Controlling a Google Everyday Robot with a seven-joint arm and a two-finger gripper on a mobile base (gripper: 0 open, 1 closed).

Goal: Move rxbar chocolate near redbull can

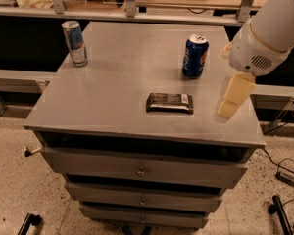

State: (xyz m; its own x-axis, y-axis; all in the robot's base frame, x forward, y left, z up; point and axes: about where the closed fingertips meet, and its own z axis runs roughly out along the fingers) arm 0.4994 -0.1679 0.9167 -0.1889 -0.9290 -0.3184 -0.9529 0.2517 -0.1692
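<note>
A: Where does the rxbar chocolate (169,103) lie?
B: Flat on the cabinet top (112,106), toward its front edge, right of the middle
A: And the cans?
B: From the bar, the redbull can (75,43) stands at ten o'clock, well apart, by the back left corner; the Pepsi can (195,56) at one o'clock, near
A: The gripper (226,109)?
B: At three o'clock from the bar, near it, over the top's right side
</note>
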